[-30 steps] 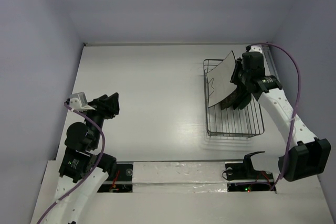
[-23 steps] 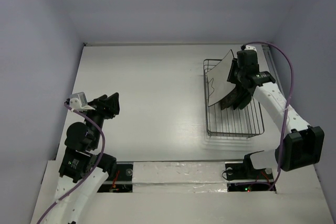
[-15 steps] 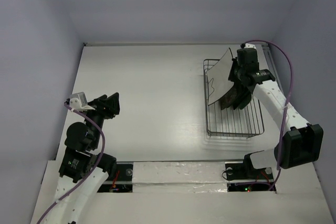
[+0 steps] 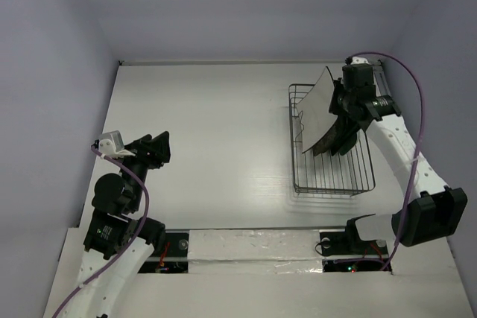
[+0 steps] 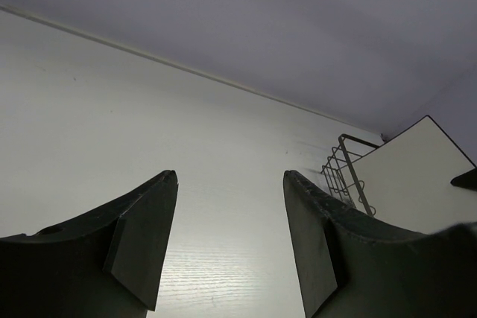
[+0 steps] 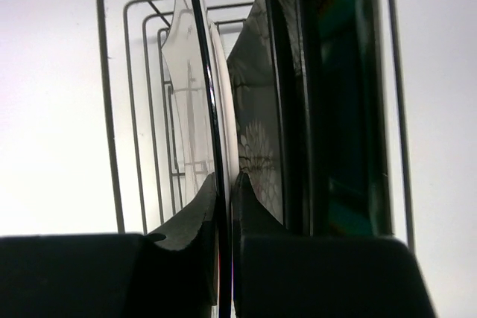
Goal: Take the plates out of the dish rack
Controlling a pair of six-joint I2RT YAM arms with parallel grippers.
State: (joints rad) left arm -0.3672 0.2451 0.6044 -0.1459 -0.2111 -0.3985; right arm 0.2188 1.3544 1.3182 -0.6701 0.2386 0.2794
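Note:
The dish rack (image 4: 333, 173) stands at the right of the table. My right gripper (image 4: 339, 103) is shut on the upper edge of the white plate (image 4: 316, 113), which leans tilted at the rack's far left end. In the right wrist view both fingers (image 6: 195, 217) pinch the white plate (image 6: 190, 94) edge-on. Beside it stand the black flowered plate (image 6: 257, 117) and the teal plate (image 6: 346, 109), inside the rack's wires (image 6: 112, 109). I cannot make out a mint plate. My left gripper (image 4: 154, 150) is open and empty, far left; it also shows in the left wrist view (image 5: 229, 184).
The left wrist view shows the rack (image 5: 344, 173) and the white plate (image 5: 414, 176) far off to the right. The back wall runs along the table's far edge, close behind the rack. A purple cable (image 4: 414, 109) loops over the right arm.
My right wrist has shifted a little toward the back with the white plate still pinched; the plate's top corner has risen slightly. The left arm has not moved.

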